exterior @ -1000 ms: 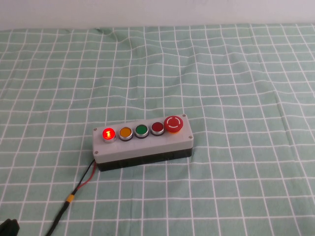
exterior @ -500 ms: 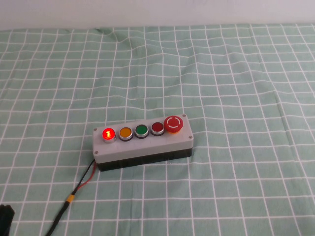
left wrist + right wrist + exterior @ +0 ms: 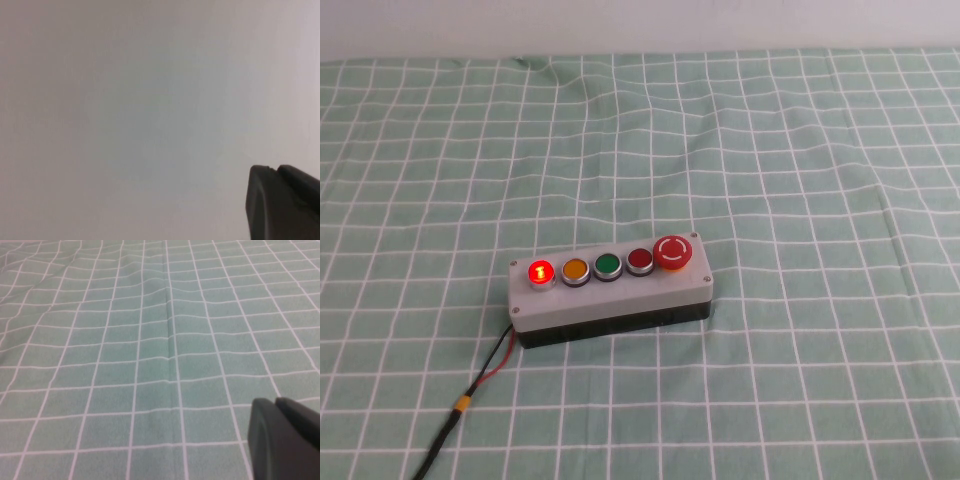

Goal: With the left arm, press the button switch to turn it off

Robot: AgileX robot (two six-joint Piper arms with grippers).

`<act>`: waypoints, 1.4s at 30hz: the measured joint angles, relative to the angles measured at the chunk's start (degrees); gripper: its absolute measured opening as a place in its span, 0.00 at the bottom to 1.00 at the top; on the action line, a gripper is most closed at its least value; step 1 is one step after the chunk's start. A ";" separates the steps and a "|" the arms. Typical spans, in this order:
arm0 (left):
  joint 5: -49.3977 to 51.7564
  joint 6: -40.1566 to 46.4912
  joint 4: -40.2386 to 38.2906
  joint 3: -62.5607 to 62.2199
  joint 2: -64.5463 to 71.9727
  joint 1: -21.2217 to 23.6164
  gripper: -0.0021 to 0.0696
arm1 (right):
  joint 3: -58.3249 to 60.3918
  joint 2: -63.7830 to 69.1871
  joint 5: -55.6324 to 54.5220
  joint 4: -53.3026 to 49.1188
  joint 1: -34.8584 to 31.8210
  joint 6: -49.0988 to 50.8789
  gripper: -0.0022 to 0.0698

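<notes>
The button switch (image 3: 540, 271) is a small round red pushbutton with a "1" mark. It glows at the left end of the grey five-button box (image 3: 610, 296), which lies on the checked cloth. Neither arm shows in the high view. In the left wrist view my left gripper (image 3: 276, 170) is shut and empty, with only a blank pale surface ahead of it. In the right wrist view my right gripper (image 3: 275, 402) is shut and empty above bare cloth. The box shows in neither wrist view.
On the box, right of the lit button, sit an amber button (image 3: 575, 269), a green one (image 3: 608, 265), a dark red flat one (image 3: 640, 260) and a large red mushroom button (image 3: 673, 251). A red-and-black cable (image 3: 470, 392) runs from the box's left end to the front edge.
A black part of the left arm at the bottom left corner of the high view has dropped out of view. The box and the lit button are unchanged.
</notes>
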 joint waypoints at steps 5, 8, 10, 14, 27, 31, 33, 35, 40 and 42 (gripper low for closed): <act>-2.90 -0.14 -0.04 0.00 0.00 0.00 0.03 | 0.00 0.00 0.00 0.00 0.00 0.00 0.01; -7.75 -2.60 -0.04 0.00 0.00 0.00 0.03 | 0.00 0.00 0.00 0.00 0.00 0.00 0.01; -12.10 -5.34 -0.04 0.00 0.00 0.00 0.03 | 0.00 0.00 0.00 0.00 0.00 0.00 0.01; -16.60 -7.95 1.54 -1.05 -0.10 0.00 0.03 | 0.00 0.00 0.00 0.00 0.00 0.00 0.01; 8.92 -7.90 5.41 -30.13 -0.29 0.00 0.03 | 0.00 0.00 0.00 0.00 0.00 0.00 0.01; 26.92 -7.52 5.51 -39.10 2.14 0.00 0.03 | 0.00 0.00 0.00 0.00 0.00 0.00 0.01; 34.82 -7.52 5.12 -42.77 5.33 0.00 0.03 | 0.00 0.00 0.00 0.00 0.00 0.00 0.01; 41.64 -7.64 3.88 -45.13 8.56 0.00 0.03 | 0.00 0.00 0.00 0.00 0.00 0.00 0.01; 49.01 -7.64 3.17 -46.77 14.54 0.00 0.03 | 0.00 0.00 0.00 0.00 0.00 0.00 0.01; 49.76 -7.64 3.44 -46.77 15.92 0.00 0.03 | 0.00 0.00 0.00 0.00 0.00 0.00 0.01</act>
